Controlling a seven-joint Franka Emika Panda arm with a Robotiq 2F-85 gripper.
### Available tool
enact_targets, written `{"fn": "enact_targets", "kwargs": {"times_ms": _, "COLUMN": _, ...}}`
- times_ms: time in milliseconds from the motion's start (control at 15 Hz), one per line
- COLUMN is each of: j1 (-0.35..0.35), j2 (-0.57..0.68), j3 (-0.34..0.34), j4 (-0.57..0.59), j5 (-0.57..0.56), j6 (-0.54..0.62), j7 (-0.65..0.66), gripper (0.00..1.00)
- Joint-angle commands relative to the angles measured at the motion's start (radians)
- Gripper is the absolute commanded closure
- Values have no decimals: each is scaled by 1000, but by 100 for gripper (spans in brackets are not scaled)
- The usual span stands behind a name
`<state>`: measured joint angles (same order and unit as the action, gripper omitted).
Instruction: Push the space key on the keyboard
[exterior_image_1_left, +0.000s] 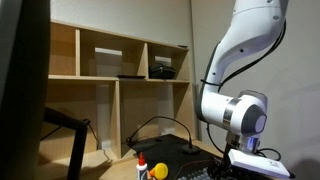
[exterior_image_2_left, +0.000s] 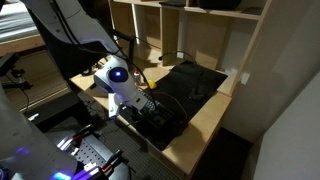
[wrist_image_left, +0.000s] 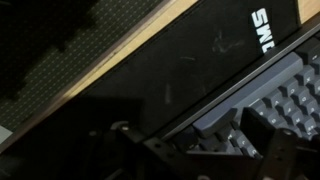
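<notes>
The black keyboard fills the lower right of the wrist view, its long space key along the near edge. It also shows in both exterior views, on the desk under the arm and at the bottom edge. My gripper hangs just above the space key. Its two dark fingers stand apart, with keys showing between them, and nothing is held. From outside, the gripper is low over the keyboard's near end. The wrist picture is dark.
A black mat lies on the wooden desk behind the keyboard. A white glue bottle with an orange cap and a yellow object stand at the desk's front. Wooden shelves rise behind, and black cables trail across the desk.
</notes>
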<state>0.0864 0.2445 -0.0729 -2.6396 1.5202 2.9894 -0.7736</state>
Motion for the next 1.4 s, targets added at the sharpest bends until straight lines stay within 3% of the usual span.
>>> {"fn": "enact_targets", "kwargs": {"times_ms": 0, "j1": -5, "j2": 120, "j3": 6, "j4": 93, "j5": 86, "j6": 29, "j7": -60, "gripper": 0}}
{"fn": "enact_targets", "kwargs": {"times_ms": 267, "j1": -9, "j2": 190, "j3": 1, "j4": 164, "j5": 258, "j6": -21, "j7": -180, "gripper": 0}}
{"fn": "enact_targets", "kwargs": {"times_ms": 467, "j1": 4, "j2": 194, "j3": -5, "j4": 137, "j5": 287, "j6": 2, "j7": -207, "gripper": 0}}
{"fn": "enact_targets", "kwargs": {"times_ms": 600, "j1": 7, "j2": 134, "j3": 10, "j4": 47, "j5": 186, "j6": 38, "j7": -124, "gripper": 0}}
{"fn": "enact_targets", "kwargs": {"times_ms": 800, "j1": -5, "j2": -54, "j3": 12, "j4": -148, "j5": -93, "j6": -33, "j7": 33, "gripper": 0}}
{"fn": "enact_targets", "kwargs": {"times_ms": 933, "j1": -18, "j2": -166, "j3": 0, "j4": -254, "j5": -270, "j6": -64, "j7": 119, "gripper": 0}}
{"fn": "enact_targets", "kwargs": {"times_ms": 1000, "j1": 8, "j2": -221, "j3": -33, "j4": -299, "j5": -313, "j6": -64, "j7": 146, "gripper": 0}}
{"fn": "enact_targets", "kwargs": {"times_ms": 1067, "j1": 8, "j2": -108, "j3": -47, "j4": -175, "j5": -238, "j6": -54, "j7": 64, "gripper": 0}}
{"fn": "enact_targets", "kwargs": {"times_ms": 1200, "j1": -17, "j2": -219, "j3": -67, "j4": -197, "j5": -230, "j6": -98, "j7": 20, "gripper": 0}}
{"fn": "enact_targets", "kwargs": {"times_ms": 1267, "j1": 1, "j2": -142, "j3": -40, "j4": -182, "j5": -242, "j6": -48, "j7": 81, "gripper": 0}}
{"fn": "enact_targets", "kwargs": {"times_ms": 1333, "j1": 0, "j2": -153, "j3": -49, "j4": -168, "j5": -242, "j6": -53, "j7": 75, "gripper": 0}}
